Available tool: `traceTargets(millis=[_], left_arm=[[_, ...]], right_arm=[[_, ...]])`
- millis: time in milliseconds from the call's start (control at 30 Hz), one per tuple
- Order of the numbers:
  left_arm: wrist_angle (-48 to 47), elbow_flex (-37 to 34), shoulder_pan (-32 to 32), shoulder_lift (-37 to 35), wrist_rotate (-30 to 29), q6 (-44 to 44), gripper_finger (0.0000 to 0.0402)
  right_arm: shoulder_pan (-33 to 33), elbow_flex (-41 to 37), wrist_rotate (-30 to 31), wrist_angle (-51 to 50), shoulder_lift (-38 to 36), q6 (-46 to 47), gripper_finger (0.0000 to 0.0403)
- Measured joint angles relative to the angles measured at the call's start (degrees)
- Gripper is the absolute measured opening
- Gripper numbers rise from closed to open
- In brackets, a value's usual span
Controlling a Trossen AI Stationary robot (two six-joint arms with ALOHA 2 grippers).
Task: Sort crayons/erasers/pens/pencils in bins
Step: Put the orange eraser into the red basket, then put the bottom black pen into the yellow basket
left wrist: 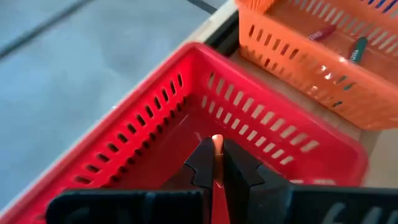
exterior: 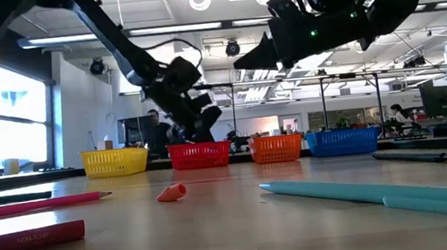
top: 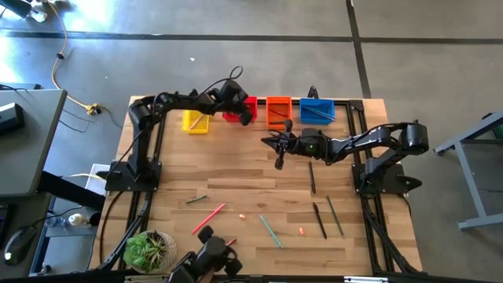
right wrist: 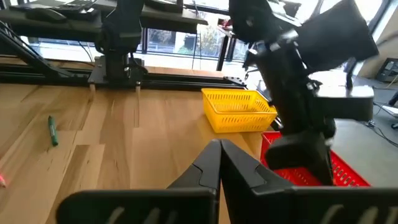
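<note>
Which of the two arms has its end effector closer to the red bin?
The left. Its end effector hangs right over the red bin, shut on a small orange eraser. The right end effector hovers shut over the table, in front of the orange bin.

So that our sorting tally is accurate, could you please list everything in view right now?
bins: four; yellow, red, orange, blue; in a row at the table's far edge
loose erasers: two, pale orange; near half of the table
held eraser: one, pale orange; over the red bin
dark pens: three; right side
teal stick: one; near the middle
red and pink sticks: two; near left
green crayon: one; left of centre
binned crayons: two, red, green; orange bin
plant: one, green; near left corner
left gripper: shut on the held eraser
right gripper: shut, empty, above the table
</note>
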Motion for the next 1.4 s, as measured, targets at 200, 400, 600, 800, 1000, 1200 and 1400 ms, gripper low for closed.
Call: traceTargets(millis=[200, 400, 600, 800, 1000, 1200, 1400], left_arm=[[-0.1, 1.5, 0.3, 1.7, 1.1, -0.8, 0.0025], [-0.3, 1.5, 0.2, 1.7, -0.2, -0.8, 0.0066], [-0.7, 1.5, 0.1, 1.5, -0.2, -0.8, 0.0080], [-1.7, 1.2, -0.5, -2.1, -2.9, 2.0, 0.0060], [3.7, -3.5, -3.5, -9.3, -4.6, 3.3, 0.0019], [22.1, -18.3, -8.4, -17.1, -5.1, 0.8, 0.0004], [37.8, -33.3, -14.3, -24.9, -4.6, 0.5, 0.0001]], right_arm=[[0.0, 0.0, 0.1, 0.0, 0.0, -0.1, 0.0000], [0.0, 0.0, 0.1, 0.0, 0.0, -0.1, 0.0000], [0.0, 0.0, 0.1, -0.1, 0.0, -0.3, 0.0000], [0.0, 0.0, 0.1, -0.3, 0.0, -0.7, 0.0000], [0.0, 0.0, 0.1, -0.3, 0.0, -0.7, 0.0000], [0.0, 0.0, 0.1, -0.3, 0.0, -0.7, 0.0000], [0.0, 0.0, 0.1, 0.2, 0.0, -0.5, 0.0000]])
